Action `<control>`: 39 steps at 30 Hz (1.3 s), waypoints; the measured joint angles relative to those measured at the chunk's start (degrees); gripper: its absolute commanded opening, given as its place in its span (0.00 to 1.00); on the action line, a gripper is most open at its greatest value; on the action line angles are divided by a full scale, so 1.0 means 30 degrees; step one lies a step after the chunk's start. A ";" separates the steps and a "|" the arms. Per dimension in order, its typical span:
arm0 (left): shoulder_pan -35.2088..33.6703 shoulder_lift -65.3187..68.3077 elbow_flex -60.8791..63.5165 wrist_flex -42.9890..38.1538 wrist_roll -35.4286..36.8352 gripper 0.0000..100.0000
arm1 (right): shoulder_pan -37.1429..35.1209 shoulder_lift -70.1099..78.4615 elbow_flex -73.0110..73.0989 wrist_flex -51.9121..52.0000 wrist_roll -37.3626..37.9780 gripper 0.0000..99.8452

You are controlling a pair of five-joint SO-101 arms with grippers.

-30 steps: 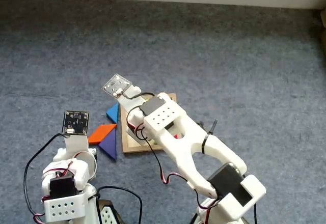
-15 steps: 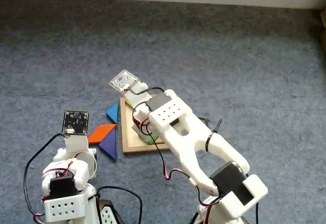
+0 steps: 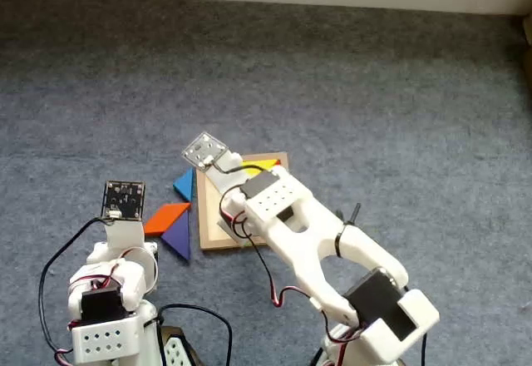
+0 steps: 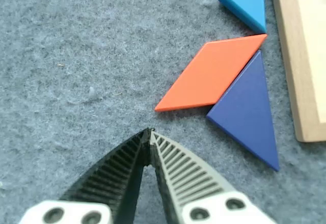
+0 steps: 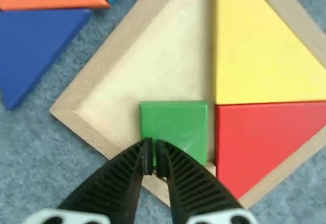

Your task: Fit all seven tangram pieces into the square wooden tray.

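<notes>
Black ribbed fingers [image 5: 117, 183] of the right hand [image 5: 154, 147] are drawn almost together, a thin slit between the tips, nothing in them. The tips sit over the near edge of the green square [image 5: 174, 127]; contact cannot be judged. The green square lies flat inside the tray [image 5: 103, 61], close to one corner, one side a narrow gap away from the red triangle [image 5: 260, 137]. One of the red triangle's shorter sides meets the yellow triangle [image 5: 260, 56], which also lies flat in the tray. Bare wood floor shows on the other side of the green square, between it and the rim. From the high view the right arm stretches over the tray, and the yellow piece shows at about 1 o'clock of the tray's middle. Three pieces lie outside on the grey carpeted desk [image 3: 374, 91], at 9 o'clock of the tray and just beside its rim: the orange parallelogram [image 4: 211, 74], the dark blue triangle [image 4: 247, 112] touching it at about 5 o'clock, and the light blue triangle [image 4: 247, 0] at about 1 o'clock, a small gap apart. The left hand [image 4: 149, 135] is pinched closed at the tips and holds nothing, poised over bare carpet near the orange parallelogram's pointed end, at 9 o'clock of the loose pieces.
</notes>
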 measured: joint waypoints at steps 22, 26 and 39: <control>0.0000 0.0000 0.0000 0.0000 0.0000 0.01 | 0.3106 -0.8293 0.0996 0.4630 0.0029 0.02; 0.0000 0.0000 0.0000 0.0000 0.0000 0.01 | 0.4601 -1.1839 0.3663 0.4777 0.0029 0.02; 0.0000 0.0000 0.0000 0.0000 0.0000 0.01 | 0.9495 -2.2740 1.2425 0.4894 -0.3868 0.02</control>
